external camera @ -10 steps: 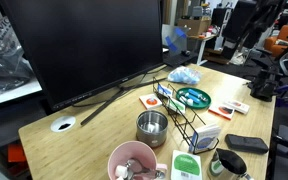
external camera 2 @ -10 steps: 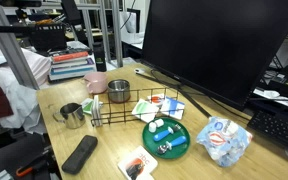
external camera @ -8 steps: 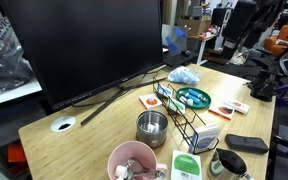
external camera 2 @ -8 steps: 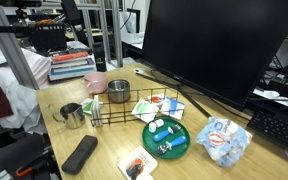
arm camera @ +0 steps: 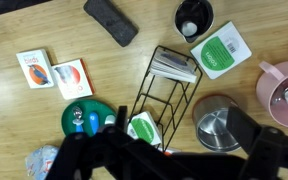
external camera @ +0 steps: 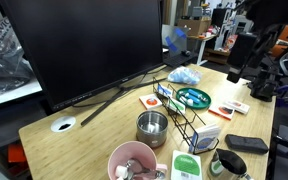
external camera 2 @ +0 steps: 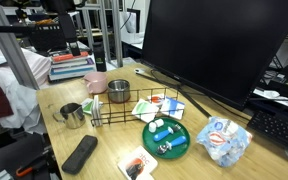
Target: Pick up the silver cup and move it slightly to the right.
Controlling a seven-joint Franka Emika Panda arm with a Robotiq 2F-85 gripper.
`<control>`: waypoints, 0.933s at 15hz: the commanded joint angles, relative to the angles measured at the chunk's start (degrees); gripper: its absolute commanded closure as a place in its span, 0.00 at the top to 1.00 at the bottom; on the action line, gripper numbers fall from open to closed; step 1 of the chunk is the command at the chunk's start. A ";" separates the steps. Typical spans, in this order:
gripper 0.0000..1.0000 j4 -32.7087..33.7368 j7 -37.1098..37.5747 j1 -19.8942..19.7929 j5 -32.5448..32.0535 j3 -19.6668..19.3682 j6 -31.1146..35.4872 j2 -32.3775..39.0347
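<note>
The silver cup [arm camera: 193, 17] is small and round, with a pale rim and a dark inside holding something white. It stands on the wooden table at the top of the wrist view and shows in both exterior views [external camera: 227, 165] [external camera 2: 72, 114]. My gripper [arm camera: 182, 125] is open and empty, high above the table, with its fingers over the wire rack [arm camera: 167, 90] and the wider shiny steel cup [arm camera: 216, 122]. The silver cup is well apart from it. In an exterior view the gripper [external camera: 237, 68] hangs above the table's far end.
A pink bowl [arm camera: 284, 85] sits beside the steel cup. A green plate [arm camera: 87, 118], a green-and-white box [arm camera: 222, 50], cards [arm camera: 54, 74], a black case [arm camera: 110, 20] and a blue-white bag [external camera: 183, 74] lie around. A large monitor [external camera: 84, 45] stands behind.
The arm has moved lower over the far end of the table in the exterior views. The cups, bowl and rack have not moved.
</note>
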 commanded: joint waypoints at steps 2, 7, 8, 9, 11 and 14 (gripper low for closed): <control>1.00 -0.01 0.33 1.18 -0.32 -1.08 -0.12 0.33; 1.00 -0.04 1.21 0.94 -0.23 -1.17 -0.21 0.77; 1.00 -0.79 1.12 1.09 0.59 -1.54 0.87 0.98; 1.00 -1.97 2.13 0.99 0.76 -1.52 1.86 1.01; 1.00 -4.81 4.61 0.94 0.99 -1.46 3.19 1.32; 1.00 -9.62 7.61 1.76 3.15 -1.76 6.59 2.70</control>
